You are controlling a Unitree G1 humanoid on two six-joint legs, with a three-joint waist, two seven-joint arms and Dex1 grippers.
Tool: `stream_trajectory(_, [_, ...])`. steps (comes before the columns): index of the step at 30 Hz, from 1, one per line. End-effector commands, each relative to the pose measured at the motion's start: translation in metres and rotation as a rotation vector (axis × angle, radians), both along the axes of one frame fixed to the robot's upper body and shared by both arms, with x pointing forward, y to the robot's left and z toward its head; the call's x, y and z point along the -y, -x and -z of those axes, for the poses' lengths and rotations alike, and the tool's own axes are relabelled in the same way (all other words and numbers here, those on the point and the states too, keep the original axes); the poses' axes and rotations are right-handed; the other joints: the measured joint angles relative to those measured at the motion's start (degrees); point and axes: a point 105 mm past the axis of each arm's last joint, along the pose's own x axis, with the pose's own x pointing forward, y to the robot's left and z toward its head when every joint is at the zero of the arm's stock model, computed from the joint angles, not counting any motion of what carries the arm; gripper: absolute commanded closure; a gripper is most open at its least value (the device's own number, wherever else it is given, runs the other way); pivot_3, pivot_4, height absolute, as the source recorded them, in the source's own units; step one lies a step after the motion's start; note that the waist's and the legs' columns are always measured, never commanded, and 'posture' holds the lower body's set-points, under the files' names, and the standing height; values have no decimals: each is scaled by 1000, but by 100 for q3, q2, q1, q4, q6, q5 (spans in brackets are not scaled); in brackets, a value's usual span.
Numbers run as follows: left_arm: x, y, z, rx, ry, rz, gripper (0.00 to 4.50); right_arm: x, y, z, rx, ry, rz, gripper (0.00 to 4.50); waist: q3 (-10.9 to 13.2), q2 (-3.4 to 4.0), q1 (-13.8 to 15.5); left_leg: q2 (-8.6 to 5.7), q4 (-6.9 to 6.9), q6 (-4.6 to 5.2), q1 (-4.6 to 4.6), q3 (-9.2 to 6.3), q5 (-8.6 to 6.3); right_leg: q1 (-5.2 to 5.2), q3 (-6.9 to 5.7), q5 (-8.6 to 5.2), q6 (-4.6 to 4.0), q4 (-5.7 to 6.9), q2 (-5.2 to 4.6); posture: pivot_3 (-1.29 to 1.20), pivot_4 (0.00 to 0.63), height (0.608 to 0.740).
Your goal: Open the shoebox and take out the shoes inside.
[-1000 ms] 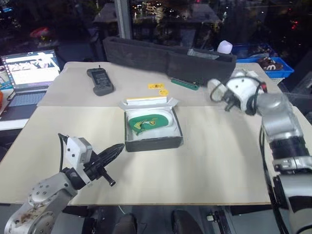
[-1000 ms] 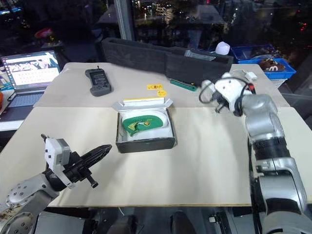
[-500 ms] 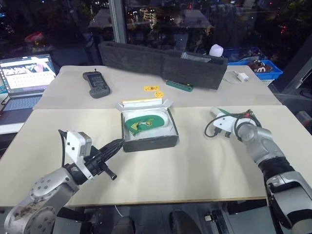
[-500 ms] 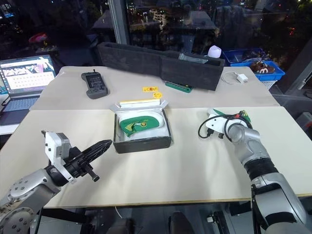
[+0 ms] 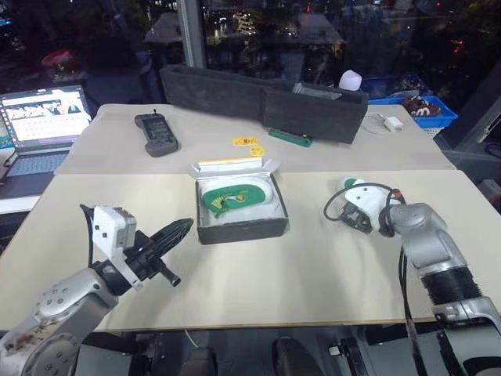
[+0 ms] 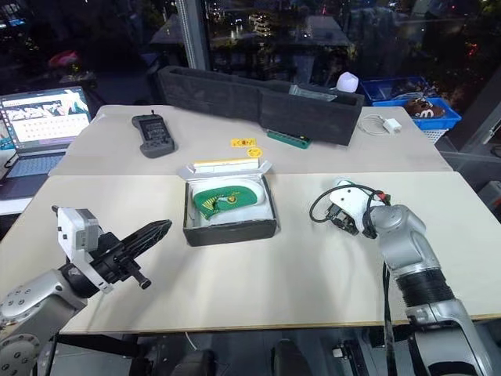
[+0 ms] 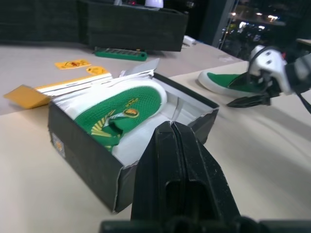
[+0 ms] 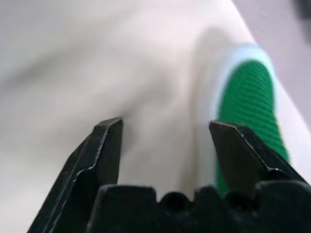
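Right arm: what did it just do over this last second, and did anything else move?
The right gripper came down from near the foam tray to the table right of the shoebox and opened, letting go of one shoe, now lying beside it. The other shoe stayed in the open box; the left gripper stayed shut near it.

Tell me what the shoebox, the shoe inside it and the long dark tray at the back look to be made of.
The shoebox: thin cardboard, likely; matte dark sides, white inside, folded flaps.
The shoe in the box: looks like knitted or woven fabric, ribbed green upper; white rim looks like rubber or foam.
The long tray: probably foam; dull, thick dark grey walls, no shine.
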Motion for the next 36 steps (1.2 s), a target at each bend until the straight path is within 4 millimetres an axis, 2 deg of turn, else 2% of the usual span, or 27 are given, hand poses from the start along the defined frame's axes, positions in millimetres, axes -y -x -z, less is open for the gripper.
stream_trajectory(1, [2, 3, -8, 34, -8, 11, 4500, -28, 3, -75, 154, -127, -115, 1132, 6, 5, -29, 1, 0, 0, 1, -1, 0, -1, 0, 0, 0, 0, 2, 0, 150, 715])
stream_trajectory(3, [3, 2, -8, 35, -7, 9, 4500, -59, 3, -106, 209, -229, -226, 1132, 7, 6, -44, 2, -1, 0, 2, 1, 0, -3, 1, 1, -1, 1, 3, 0, 150, 715])
stream_trajectory(5, [3, 2, -9, 37, -6, 6, 4500, -114, 5, -129, 231, -280, -432, 1132, 7, 7, -68, 4, -2, 0, 5, 0, 0, -3, 1, 2, -2, 1, 5, 0, 150, 715])
stream_trajectory(7, [3, 2, -10, 39, -7, 4, 4500, -152, 9, -126, 189, -279, -579, 1132, 8, 8, -112, 6, -4, 0, 7, -2, 0, -4, 1, 3, -2, 3, 8, 0, 150, 715])
stream_trajectory(8, [3, 1, -10, 39, -7, 3, 4500, -160, 10, -122, 171, -276, -611, 1132, 7, 7, -110, 8, -10, 0, 8, -7, 0, -2, -3, 3, -2, 4, 10, 0, 150, 715])
stream_trajectory(11, [3, 1, -10, 40, -9, -1, 4500, -183, -3, -89, 68, -217, -664, 1132, 4, 2, -5, 9, -12, 0, -2, -17, -1, 0, -21, -5, -1, -1, 5, 0, 150, 715])
stream_trajectory(13, [4, 0, -10, 43, -10, -3, 4500, -185, -15, -67, 12, -172, -651, 1132, 5, 3, 71, 3, -9, -1, -21, -17, 0, -3, -26, 0, -2, -15, -3, 0, 150, 715])
stream_trajectory(15, [4, 0, -10, 47, -9, -8, 4500, -180, -28, -49, -12, -100, -615, 1132, 7, 3, 121, 0, -4, -1, -37, -15, 0, -9, -26, 21, -21, -28, -6, 0, 150, 715])
stream_trajectory(19, [6, 2, -9, 48, -8, -17, 4500, -166, -50, -33, -2, -26, -547, 1132, 10, 6, 126, -1, -5, -2, -44, -15, 0, -20, -26, 26, -28, -27, -6, 0, 150, 715])
stream_trajectory(22, [5, 4, -8, 49, -8, -24, 4500, -163, -56, -37, 15, -28, -534, 1132, 10, 7, 105, 3, -9, -2, -39, -17, 0, -21, -27, 25, -31, -20, -1, 0, 150, 715])
stream_trajectory(31, [-3, 7, -6, 44, -17, -31, 4500, -163, -46, -80, 57, -171, -592, 1132, 12, 10, 15, 5, -9, -2, -35, -18, 0, -20, -27, 16, -16, -13, 1, 0, 150, 715])
stream_trajectory(34, [-1, 7, -4, 44, -16, -24, 4500, -156, -52, -84, 84, -170, -552, 1132, 13, 10, -1, 5, -9, -2, -34, -18, 0, -20, -27, 15, -15, -12, 1, 0, 150, 715])
stream_trajectory(36, [-1, 7, -4, 46, -15, -23, 4500, -149, -59, -80, 102, -128, -508, 1132, 13, 10, -5, 5, -9, -2, -34, -18, 0, -20, -27, 15, -15, -12, 1, 0, 150, 715])
